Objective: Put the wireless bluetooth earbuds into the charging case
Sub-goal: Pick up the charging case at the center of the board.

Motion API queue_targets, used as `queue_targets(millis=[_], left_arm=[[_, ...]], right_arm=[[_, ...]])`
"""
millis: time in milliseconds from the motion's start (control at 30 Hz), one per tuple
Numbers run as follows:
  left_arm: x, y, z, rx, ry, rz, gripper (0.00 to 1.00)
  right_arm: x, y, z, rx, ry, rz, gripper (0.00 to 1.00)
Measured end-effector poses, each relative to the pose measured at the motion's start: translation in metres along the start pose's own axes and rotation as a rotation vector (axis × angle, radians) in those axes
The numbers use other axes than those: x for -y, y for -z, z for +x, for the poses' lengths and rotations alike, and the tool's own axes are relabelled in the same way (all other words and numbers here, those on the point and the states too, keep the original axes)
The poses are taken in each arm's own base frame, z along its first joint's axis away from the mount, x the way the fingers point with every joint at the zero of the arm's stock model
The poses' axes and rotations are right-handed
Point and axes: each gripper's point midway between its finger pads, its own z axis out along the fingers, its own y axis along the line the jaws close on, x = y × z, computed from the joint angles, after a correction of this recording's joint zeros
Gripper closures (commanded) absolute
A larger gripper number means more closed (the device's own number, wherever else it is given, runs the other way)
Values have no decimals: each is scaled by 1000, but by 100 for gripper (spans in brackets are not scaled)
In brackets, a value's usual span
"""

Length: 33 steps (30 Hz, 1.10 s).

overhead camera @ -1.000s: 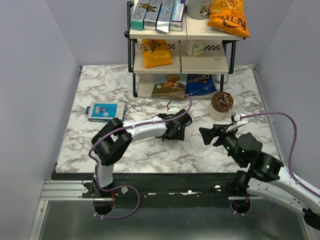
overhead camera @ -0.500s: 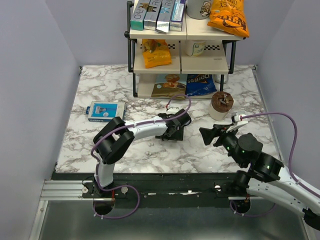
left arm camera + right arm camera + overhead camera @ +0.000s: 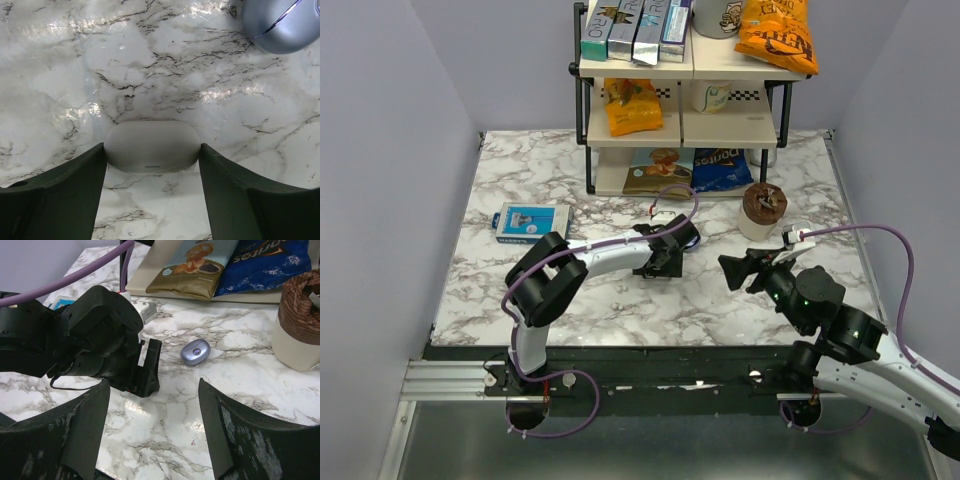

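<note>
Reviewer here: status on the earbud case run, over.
Left hand closing on white oval object, not the charging case. Right hand open, empty. Charging case shut, on table, untouched. Earbuds not in sight.

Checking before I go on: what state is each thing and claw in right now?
charging case, lid shut, lying on the table
white oval object, on the table, between the left claw's fingers
left claw, closing on the white oval object
right claw, open and empty
earbuds, not in view
</note>
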Motion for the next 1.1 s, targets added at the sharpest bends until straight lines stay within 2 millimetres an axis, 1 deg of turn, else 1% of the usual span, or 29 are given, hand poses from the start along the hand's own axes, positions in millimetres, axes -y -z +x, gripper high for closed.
queue_targets(millis=[33,167,233,367,400,467,500,533,567,633,667,733,800,833,867,900,933,1000,1033,1067,1100], left_arm=[[0,0,0,0,0,2,29],[0,-1,0,1,-1,3,37],[0,-1,0,1,-1,4,37],[-1,1,0,17,1,17,51],[-2,2,0,22,1,19,53],[-8,8,-1,39,-10,15,59],[-9,11,-3,48,-13,18,59],[-9,18,-9,73,-24,24,60],[-8,25,-16,101,-26,36,64],[-5,42,-33,164,-38,68,66],[-2,53,-42,200,-45,90,74],[3,79,-62,292,-65,156,76],[6,103,-78,393,-96,226,76],[5,112,-81,432,-107,254,76],[4,122,-83,485,-133,295,81],[3,128,-81,525,-152,335,83],[-2,136,-76,581,-189,382,84],[-11,143,-63,693,-251,468,92],[-17,143,-53,729,-280,494,97],[-22,142,-44,767,-315,518,100],[-27,142,-35,812,-357,544,100]], right_arm=[[0,0,0,0,0,0,20],[0,0,2,-3,2,1,20],[1,-1,3,-6,3,2,20],[1,-1,4,-8,4,2,20],[1,0,4,-8,3,0,20],[1,0,4,-7,3,-1,20],[0,0,3,-7,2,-3,20],[0,0,2,-5,1,-5,20],[-1,1,1,-3,0,-6,20],[-2,2,-6,9,-7,-11,20],[-3,3,-10,16,-11,-14,20],[-5,6,-18,32,-21,-20,21],[-7,7,-27,41,-26,-22,21],[-7,8,-31,42,-26,-15,21],[-8,8,-36,47,-28,-9,21],[-9,8,-41,51,-30,-4,21],[-10,8,-45,52,-31,-3,21],[-14,8,-50,47,-28,-11,20],[-18,7,-52,37,-23,-19,20],[-23,7,-55,21,-17,-33,19],[-28,6,-57,8,-13,-47,19]])
